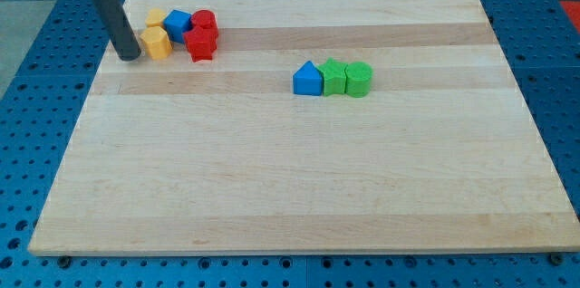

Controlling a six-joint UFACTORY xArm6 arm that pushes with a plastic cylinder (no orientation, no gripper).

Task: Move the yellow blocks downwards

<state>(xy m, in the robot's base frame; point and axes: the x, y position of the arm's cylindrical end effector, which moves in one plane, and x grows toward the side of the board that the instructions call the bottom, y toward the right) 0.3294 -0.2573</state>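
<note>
Two yellow blocks lie near the board's top left: one (157,43) at the front of a cluster, the other (156,19) just above it. A blue block (178,24) and two red blocks (204,23) (200,44) sit to their right in the same cluster. My tip (130,55) is at the end of the dark rod, just left of the lower yellow block, close to it or touching it.
A blue house-shaped block (307,79), a green block (334,77) and a green cylinder (359,79) stand in a row right of the board's centre. The wooden board (290,188) lies on a blue perforated table.
</note>
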